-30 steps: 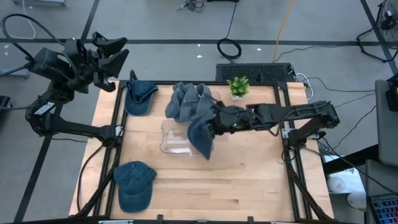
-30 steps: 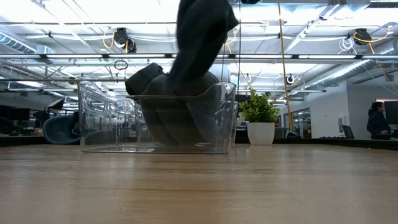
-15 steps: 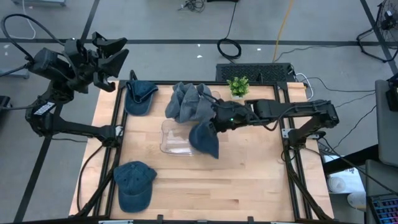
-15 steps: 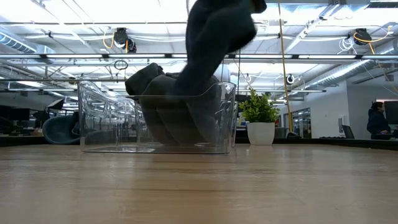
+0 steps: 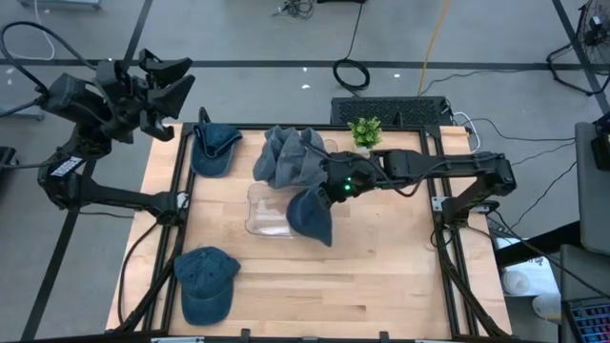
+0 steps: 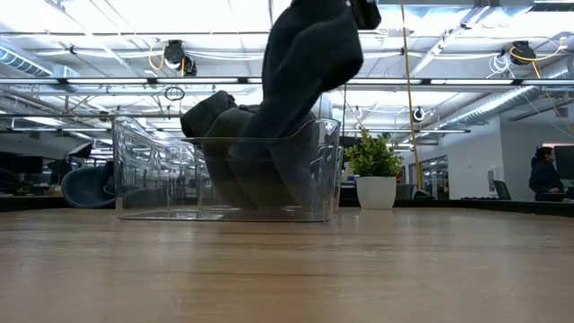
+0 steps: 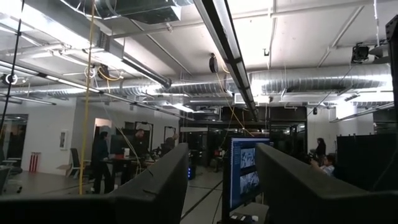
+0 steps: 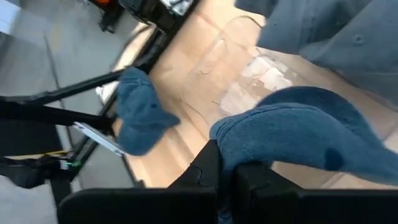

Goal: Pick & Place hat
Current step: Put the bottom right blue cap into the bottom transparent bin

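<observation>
Above clear bin (image 5: 267, 217), limp blue denim hat (image 5: 312, 214)

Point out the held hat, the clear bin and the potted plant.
held hat (image 5: 312, 215): high view, on its blue crown hanging below the right claw.
clear bin (image 6: 143, 170): low view, on its empty see-through wall.
potted plant (image 5: 364, 131): high view, on its green leaves.

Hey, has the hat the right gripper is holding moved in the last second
Yes. In the high view the held hat has shifted slightly toward the potted plant side of the clear bin, carried by the right gripper.
</observation>
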### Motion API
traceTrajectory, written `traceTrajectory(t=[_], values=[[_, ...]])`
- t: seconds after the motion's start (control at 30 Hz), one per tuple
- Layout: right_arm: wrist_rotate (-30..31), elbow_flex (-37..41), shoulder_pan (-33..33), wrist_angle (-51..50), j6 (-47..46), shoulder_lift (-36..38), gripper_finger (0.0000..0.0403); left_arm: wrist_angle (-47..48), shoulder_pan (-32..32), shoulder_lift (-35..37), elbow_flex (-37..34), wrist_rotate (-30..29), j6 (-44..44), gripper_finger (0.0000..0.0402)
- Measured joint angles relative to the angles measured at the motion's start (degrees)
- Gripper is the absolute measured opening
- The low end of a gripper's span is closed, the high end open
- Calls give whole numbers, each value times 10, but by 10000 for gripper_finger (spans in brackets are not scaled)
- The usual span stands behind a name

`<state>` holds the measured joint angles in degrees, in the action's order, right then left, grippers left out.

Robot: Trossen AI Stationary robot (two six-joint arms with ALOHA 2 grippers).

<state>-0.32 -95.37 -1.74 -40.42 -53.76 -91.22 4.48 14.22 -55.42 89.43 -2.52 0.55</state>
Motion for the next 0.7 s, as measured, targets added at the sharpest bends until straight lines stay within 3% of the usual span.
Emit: traceTrajectory(t=[0.37, 0.7], values=[[-3, 0, 40, -16, 68, -11, 0, 1, 0, -1, 0, 0, 0, 191], [-71, 0, 32, -36, 66, -57, 0, 1, 0, -1, 0, 0, -5, 191]])
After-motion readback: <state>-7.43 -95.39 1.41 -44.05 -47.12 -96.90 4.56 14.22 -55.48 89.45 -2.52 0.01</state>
